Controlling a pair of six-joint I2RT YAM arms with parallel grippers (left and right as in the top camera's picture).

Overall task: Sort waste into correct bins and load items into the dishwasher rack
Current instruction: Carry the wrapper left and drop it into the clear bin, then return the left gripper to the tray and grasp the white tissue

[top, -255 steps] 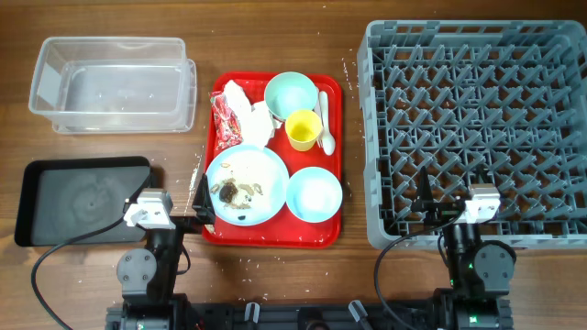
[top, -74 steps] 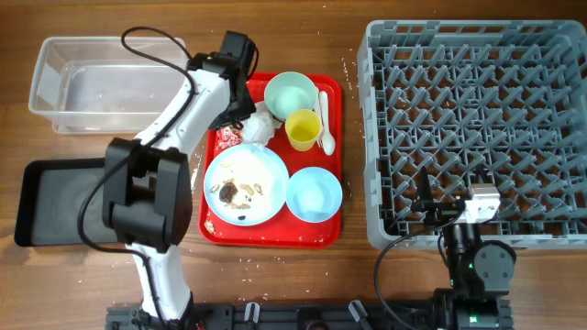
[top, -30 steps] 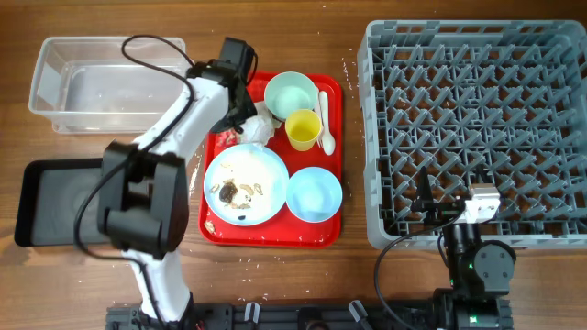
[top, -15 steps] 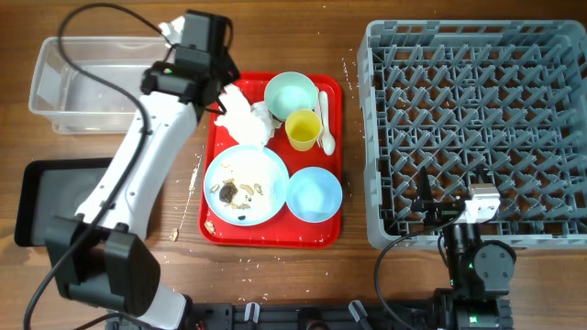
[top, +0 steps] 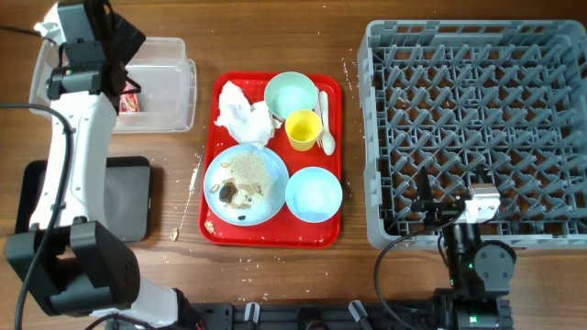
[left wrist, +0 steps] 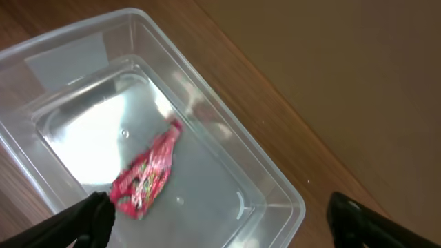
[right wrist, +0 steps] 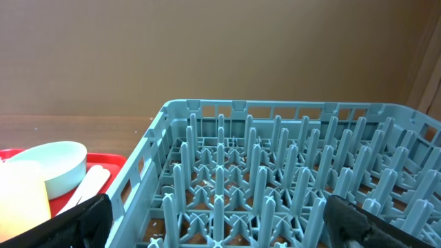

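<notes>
**Q:** Where do things stand?

**A:** In the upper left of the overhead view, the left gripper hangs over the clear box, its fingers spread wide and holding nothing. The red wrapper lies inside the box, apart from both fingers. The right gripper sits at the bottom right by the rack, jaws also apart and empty.

**Q:** And the rest?

**A:** All on the red tray in the centre. The napkins are at its upper left, and the blue plate carries the food scraps. There is one bowl at the top and a second bowl at the lower right, with the yellow cup and the spoon between them.

**Q:** What could go wrong?

**A:** The napkins touch the top bowl and lie just beside the cup, so a careless grab could drag or tip either one. The plate's crumbs look loose and would likely scatter if it is tilted before reaching a bin.

**Q:** Anything hidden?

**A:** The left arm covers much of the black tray and the box's left side. The cup hides part of the spoon. The right wrist view cuts off the rack's right side. A few specks on the table beside the tray are too small to identify.
</notes>
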